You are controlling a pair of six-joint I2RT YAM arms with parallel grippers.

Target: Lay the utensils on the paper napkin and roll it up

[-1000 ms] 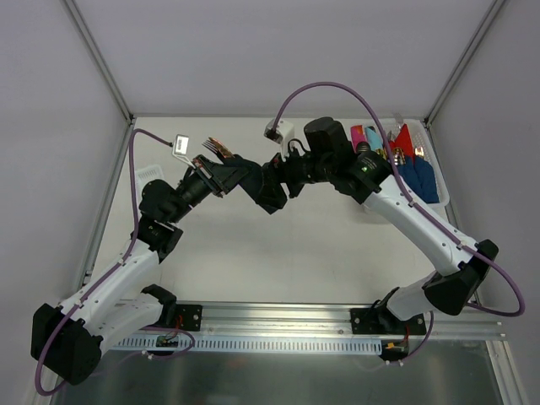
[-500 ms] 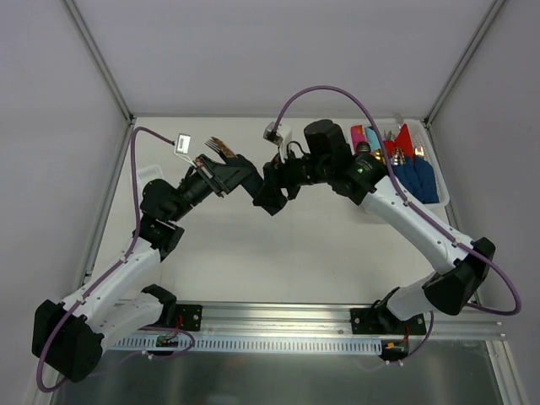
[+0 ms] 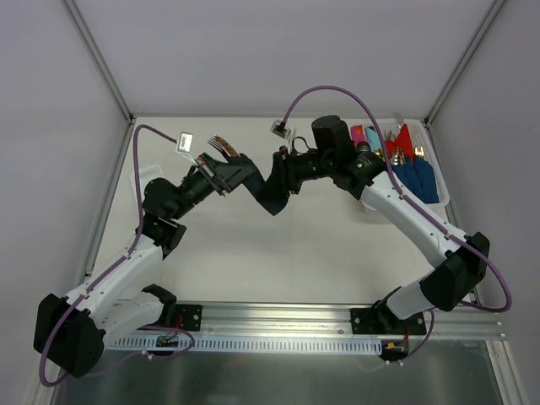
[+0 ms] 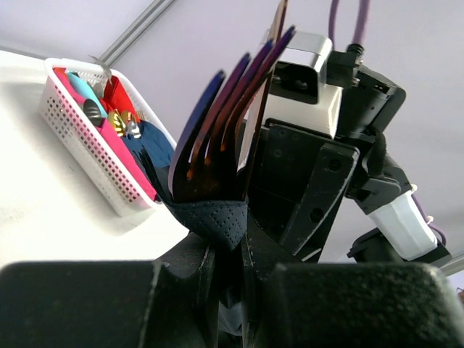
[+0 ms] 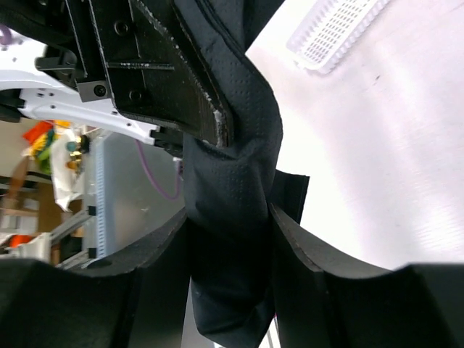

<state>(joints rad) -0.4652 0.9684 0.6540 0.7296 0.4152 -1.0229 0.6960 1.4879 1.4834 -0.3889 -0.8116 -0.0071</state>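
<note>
left gripper [image 4: 230, 268] clamped on paper napkin [image 4: 210, 217] and utensils [image 4: 217, 123], right wrist view shows right gripper [image 5: 228, 225] pinching napkin's other end

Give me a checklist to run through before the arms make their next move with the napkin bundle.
1. Left gripper shut on the paper napkin: ok.
2. Utensils inside the napkin, tines poking out: ok.
3. Right gripper fingers on either side of the napkin: ok.
4. Right grip firm: cannot tell.
5. Napkin rolled tight: not ok, a loose flap sticks out.
6. Basket apart from both grippers: ok.
</note>
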